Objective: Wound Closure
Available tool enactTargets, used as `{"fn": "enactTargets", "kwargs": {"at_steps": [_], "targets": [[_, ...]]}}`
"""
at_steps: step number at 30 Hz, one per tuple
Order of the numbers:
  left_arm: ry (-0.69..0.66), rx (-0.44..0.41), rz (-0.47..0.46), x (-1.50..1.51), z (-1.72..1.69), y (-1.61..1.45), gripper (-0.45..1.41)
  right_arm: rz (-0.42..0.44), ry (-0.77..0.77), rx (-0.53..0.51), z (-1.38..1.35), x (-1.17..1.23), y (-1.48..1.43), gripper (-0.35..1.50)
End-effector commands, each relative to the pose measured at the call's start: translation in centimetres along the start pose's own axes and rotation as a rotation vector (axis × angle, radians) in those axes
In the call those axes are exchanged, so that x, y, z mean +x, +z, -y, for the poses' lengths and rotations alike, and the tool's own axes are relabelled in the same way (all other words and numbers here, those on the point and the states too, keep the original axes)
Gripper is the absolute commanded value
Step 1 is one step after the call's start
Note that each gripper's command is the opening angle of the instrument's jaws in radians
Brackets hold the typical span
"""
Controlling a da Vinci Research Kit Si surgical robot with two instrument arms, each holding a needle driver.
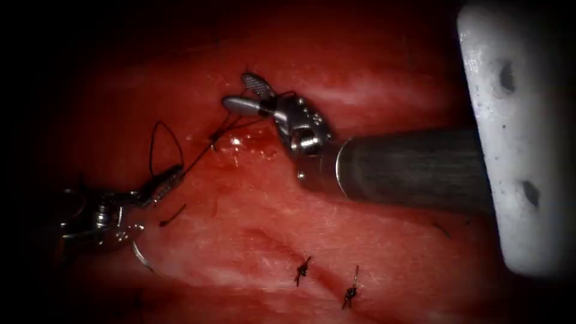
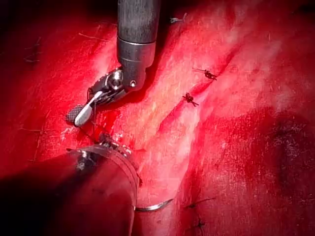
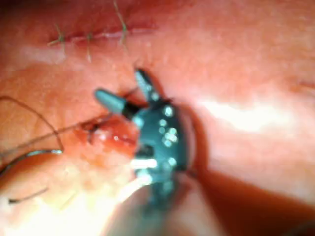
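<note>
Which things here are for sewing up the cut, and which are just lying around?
For the job: left tool, shut on the thread; right tool, open around thread; needle, lying on the tissue.

Lying about: finished knots; white block.

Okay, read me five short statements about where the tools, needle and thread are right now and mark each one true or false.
1. The right tool has its jaws open over the wet spot where the thread enters the tissue. True.
2. The left tool grips the needle at mid-curve. False: its jaws are shut on the thread.
3. The needle lies on the tissue beside the left tool, held by neither tool. True.
4. Two finished knots sit on the cut. True.
5. The right tool holds the thread taut. False: its open jaws hold nothing.
</note>
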Motion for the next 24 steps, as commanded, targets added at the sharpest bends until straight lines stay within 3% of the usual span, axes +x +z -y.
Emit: {"fn": "enactTargets", "kwargs": {"at_steps": [1,20,24], "targets": [[0.0,-0.001,-0.001,0.02,-0.05,0.06,-0.45,0.004,0.0,0.0,0.01,-0.11,0.04,1.06],[0.005,0.001,0.004,0.07,-0.06,0.09,-0.45,0.007,-0.034,-0.042,0.04,-0.03,-0.08,1.14],[0.005,0.001,0.004,0.08,-0.06,0.08,-0.45,0.004,-0.035,-0.091,0.03,-0.02,-0.12,1.2]]}}
